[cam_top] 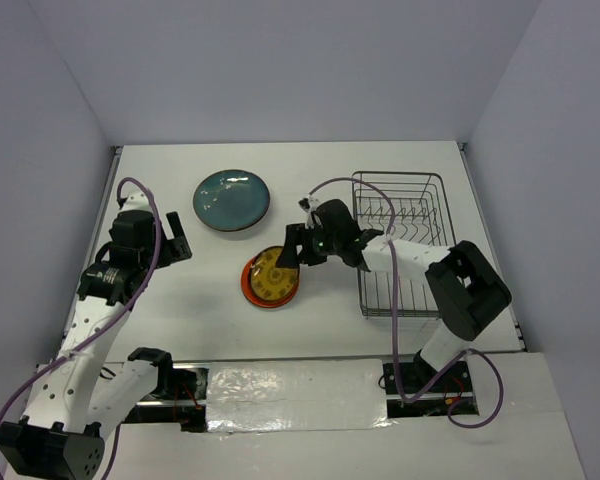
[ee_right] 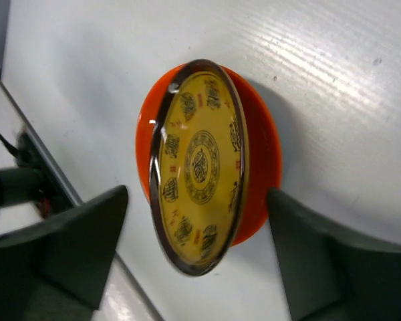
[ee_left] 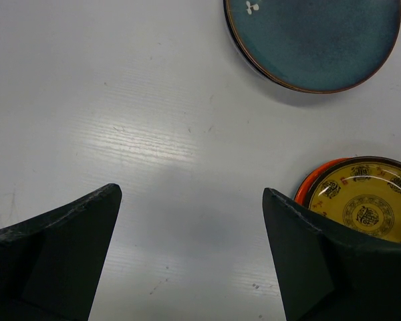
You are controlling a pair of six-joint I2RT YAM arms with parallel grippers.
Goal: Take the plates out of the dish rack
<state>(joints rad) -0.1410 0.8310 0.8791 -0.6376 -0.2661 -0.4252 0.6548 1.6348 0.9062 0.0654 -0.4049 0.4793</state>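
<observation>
From overhead, the dish rack sat on the right side of the table, right beside the right arm. The dark teal plate lay flat toward the back, left of the rack. Just in front of it, the yellow-brown plate sat on top of the orange plate, both well clear of the rack. The right gripper hung over that pair's right edge. The left gripper was off to the left, apart from all the plates.

The left wrist cam showed the left gripper with fingers spread wide over bare tabletop and nothing between them. The teal plate was at top right, and the yellow-brown plate and orange rim poked out by the right finger.

On the right wrist cam, the right gripper was also spread wide, one finger on each side of the stack. The fingers didn't seem to touch it. The yellow-brown plate sat a bit off-centre on the orange one.
</observation>
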